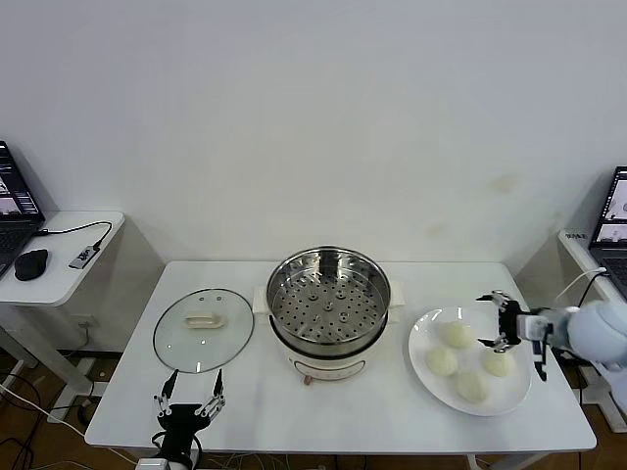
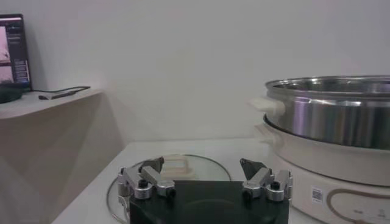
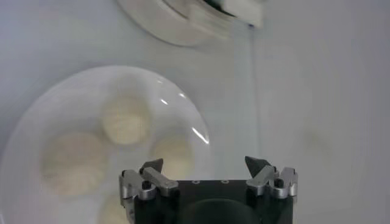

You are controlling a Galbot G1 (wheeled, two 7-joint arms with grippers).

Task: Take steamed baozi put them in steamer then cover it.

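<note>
Steel steamer (image 1: 328, 301) is seen uncovered at the middle of the white bench (image 1: 245, 392), its perforated tray bare. Four steamed baozi (image 1: 457, 336) are held on a white plate (image 1: 423, 362) to its right, where the right gripper (image 1: 499, 321) is poised above the plate's far right rim, jaws apart. The cover (image 1: 203, 329) is laid flat to the steamer's left; the left gripper (image 1: 189, 395) is parked at the near edge, jaws apart.
</note>
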